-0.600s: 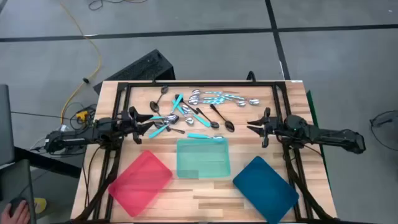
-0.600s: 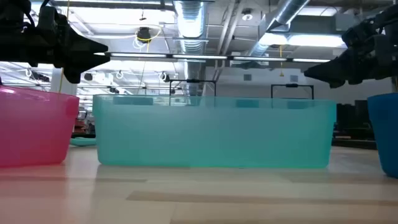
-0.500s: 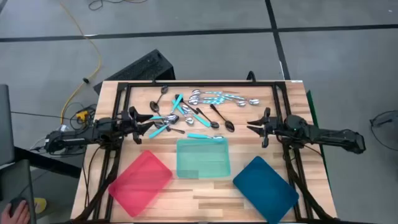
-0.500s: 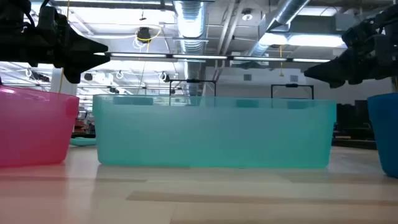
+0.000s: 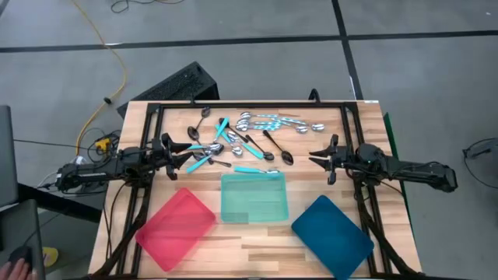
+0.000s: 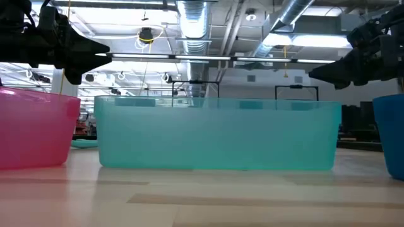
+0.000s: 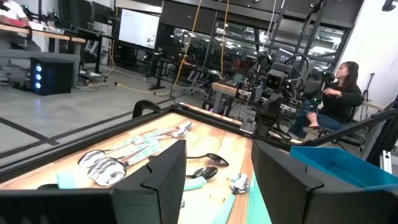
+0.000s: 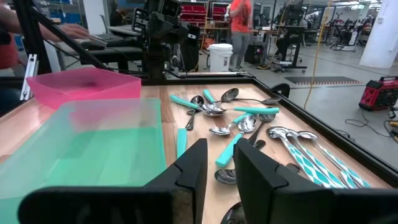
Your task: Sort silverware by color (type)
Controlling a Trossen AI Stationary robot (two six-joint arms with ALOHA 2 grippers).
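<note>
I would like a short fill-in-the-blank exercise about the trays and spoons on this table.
1. The tray between the red tray and the blue tray is ____.
2. All three trays hold ____ spoons.
3. The spoons lie on the table between the two ____.
4. Neither gripper, left nor right, holds a ____.

Missing words: teal; no; grippers; spoon

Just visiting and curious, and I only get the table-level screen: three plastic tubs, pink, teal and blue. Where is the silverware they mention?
Observer: Scattered small spoons lie on the wooden table beyond the translucent teal tub.
Operator: Anything sorted yet?
Observer: That tub, the pink tub and the dark blue tub all look empty from above.
Operator: Are the arms holding anything?
Observer: No; the left gripper and right gripper hover open either side of the pile.
</note>
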